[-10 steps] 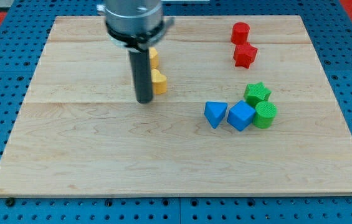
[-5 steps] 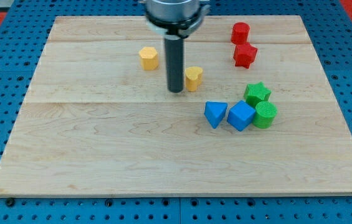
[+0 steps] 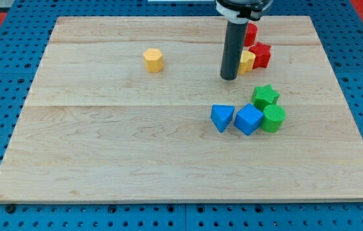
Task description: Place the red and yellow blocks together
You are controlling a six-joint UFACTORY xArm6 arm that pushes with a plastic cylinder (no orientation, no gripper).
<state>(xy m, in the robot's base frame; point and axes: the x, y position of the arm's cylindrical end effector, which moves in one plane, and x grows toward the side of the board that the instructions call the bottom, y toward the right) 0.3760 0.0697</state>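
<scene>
Yellow block (image 3: 248, 61), shape partly hidden behind rod, sits upper right of wooden board (image 3: 104, 160), touching red star block (image 3: 261, 55) on its right side. Second red block (image 3: 250, 32), cylinder-like, just above star toward view's top, partly behind rod; contact w/ star can't be told. Second yellow block (image 3: 153, 59), hexagon-ish, alone well off to view's left, roughly same row as star, well apart from the reds.

My tip (image 3: 229, 77) down on board, pressed against left side of the partly hidden yellow block, slightly below it toward view's bottom. Rod runs up & out of view's top edge. No gripper on this arm, so nothing to open or close and nothing held; just rod contact w/ the yellow.

Below & right of tip: cluster of four. Blue triangle block (image 3: 221, 117) leftmost, touching or just beside blue cube (image 3: 248, 119); green cylinder (image 3: 274, 119) against cube's right; green star block (image 3: 265, 96) just above cube & cylinder. Cluster near tip but apart from it.

Board rests on blue pegboard surface (image 3: 1, 83) w/ rows of holes.
</scene>
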